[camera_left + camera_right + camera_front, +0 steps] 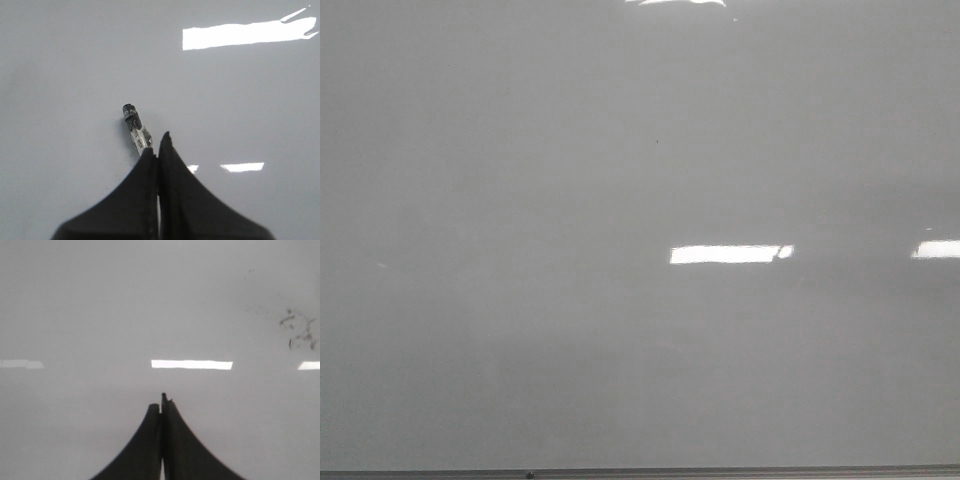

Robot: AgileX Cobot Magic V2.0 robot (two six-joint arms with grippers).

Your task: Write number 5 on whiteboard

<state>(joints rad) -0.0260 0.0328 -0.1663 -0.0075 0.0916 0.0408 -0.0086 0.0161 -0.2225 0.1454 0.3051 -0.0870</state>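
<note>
The whiteboard is a glossy pale grey surface that fills the front view; neither gripper appears there. The number 5 is not to be seen in any view. In the left wrist view my left gripper is shut on a marker, whose pale barrel and black tip stick out past the fingertips toward the whiteboard. Whether the tip touches the surface cannot be told. In the right wrist view my right gripper is shut with nothing in it, over the whiteboard.
A thin grey frame edge runs along the bottom of the front view. Bright rectangular light reflections lie on the surface. Faint dark smudges mark the board in the right wrist view.
</note>
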